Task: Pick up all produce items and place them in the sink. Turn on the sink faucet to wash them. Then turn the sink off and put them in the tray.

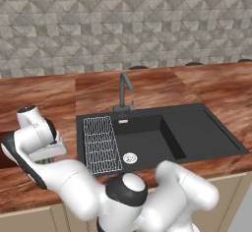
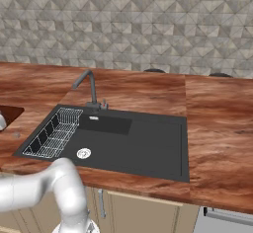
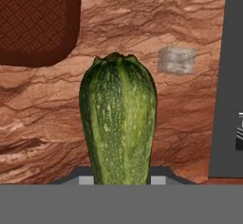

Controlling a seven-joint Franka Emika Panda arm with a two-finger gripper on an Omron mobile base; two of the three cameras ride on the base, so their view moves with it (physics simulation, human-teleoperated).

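The produce item, a stubby dark-green zucchini (image 3: 118, 123), stands up between my fingertips in the hand view. My gripper (image 3: 118, 180) is shut on its lower end, above the wood counter. The reddish-brown tray (image 3: 33, 23) lies just beyond it at the upper left, and its corner also shows at the left edge of the right base view (image 2: 10, 113). The black sink (image 1: 206, 132) sits to the right of my hand (image 1: 39, 140), its edge (image 3: 228, 76) along the right of the hand view. The dark faucet (image 1: 124, 91) stands behind the basin, with no water running.
A white wire rack (image 1: 102, 145) fills the basin's left end, beside the round silver drain (image 1: 130, 158). A small grey speck (image 3: 176, 60) lies on the counter between tray and sink. The wood countertop (image 2: 217, 123) stretches right of the sink, with a tiled wall behind.
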